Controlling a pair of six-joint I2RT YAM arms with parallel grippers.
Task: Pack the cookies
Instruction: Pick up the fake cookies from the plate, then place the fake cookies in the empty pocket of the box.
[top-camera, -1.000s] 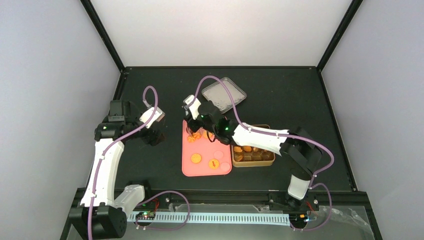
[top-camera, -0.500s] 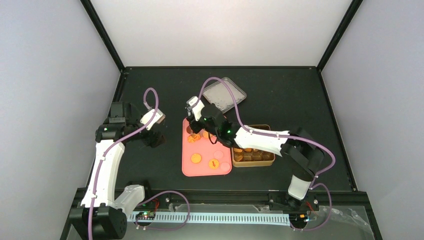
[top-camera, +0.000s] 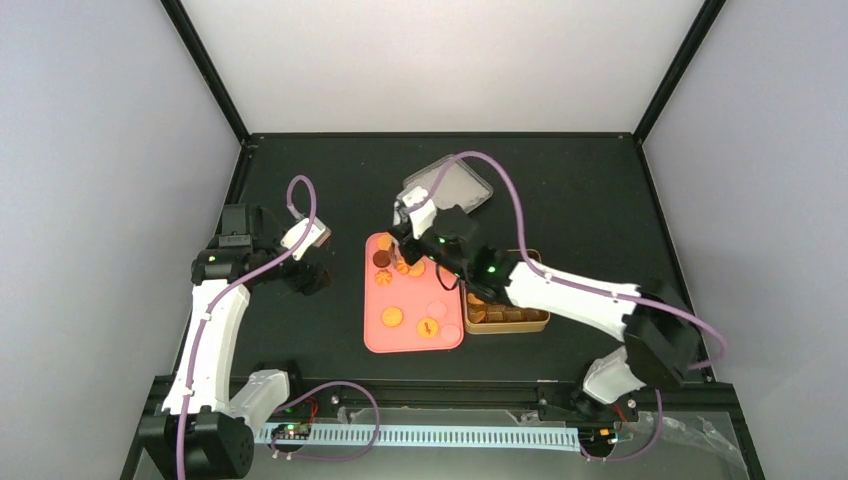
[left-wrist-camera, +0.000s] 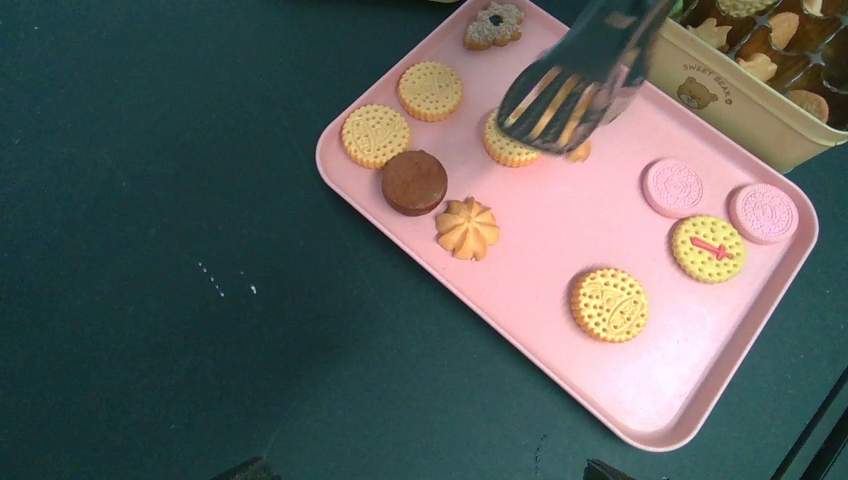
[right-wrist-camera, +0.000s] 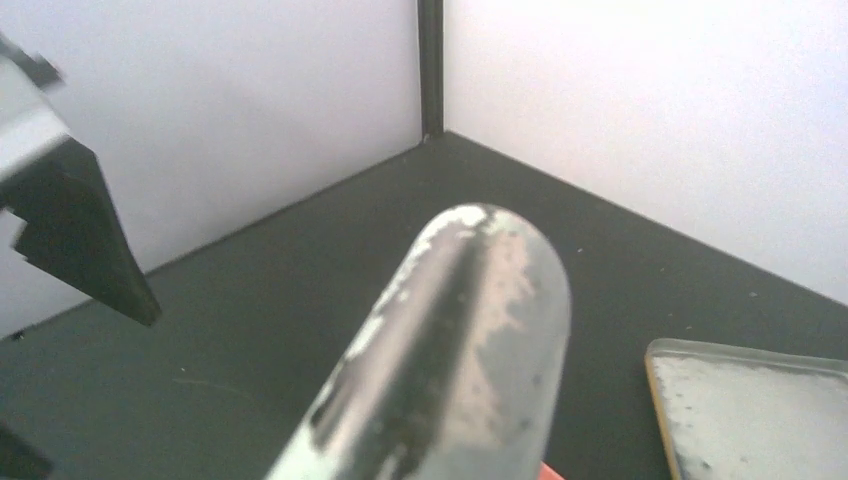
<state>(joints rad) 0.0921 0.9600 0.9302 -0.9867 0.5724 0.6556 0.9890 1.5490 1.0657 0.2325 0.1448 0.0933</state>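
R arm swung right vs prev frame; R gripper (top-camera: 412, 240) clamped on tongs (left-wrist-camera: 575, 95), tips over cookies (left-wrist-camera: 510, 145) on pink tray (left-wrist-camera: 560, 230). L gripper (top-camera: 312, 278) wide open, empty.

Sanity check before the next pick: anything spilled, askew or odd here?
Nothing spilled: the loose cookies all lie on the pink tray. The tongs in the right hand are low over the tray. Only the clear lid lies skewed to the box, apart from it.

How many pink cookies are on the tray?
2. One pink cookie lies beside the red-marked yellow cookie, the other nearer the tray corner. The tongs may hide more.
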